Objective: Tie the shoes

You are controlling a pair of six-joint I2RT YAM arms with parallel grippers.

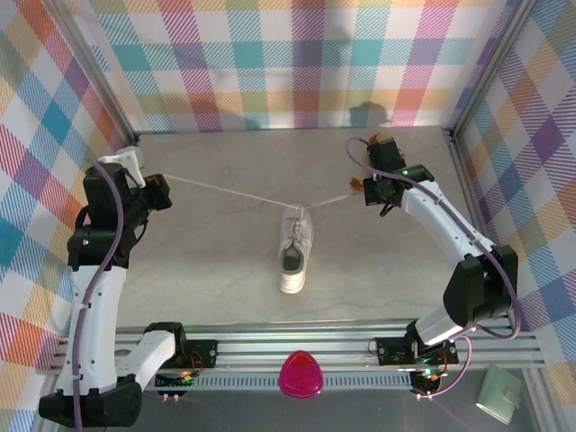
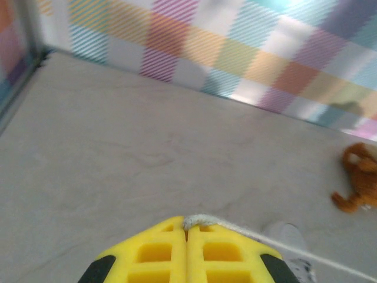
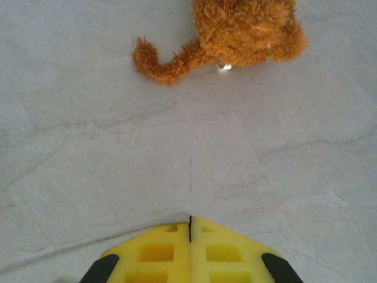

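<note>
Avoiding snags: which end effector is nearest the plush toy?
The right end effector; the plush toy sits just beyond it, far from the left end effector.

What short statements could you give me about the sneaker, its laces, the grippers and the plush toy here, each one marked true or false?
1. The sneaker lies on its side. False: it stands upright on its sole.
2. The left gripper has its jaws shut on a lace. True.
3. The right gripper has its jaws wide open. False: they are shut.
4. The plush toy sits inside the sneaker. False: it lies on the table, apart from the sneaker.
5. A second lace runs from the sneaker towards the right gripper. True.
</note>
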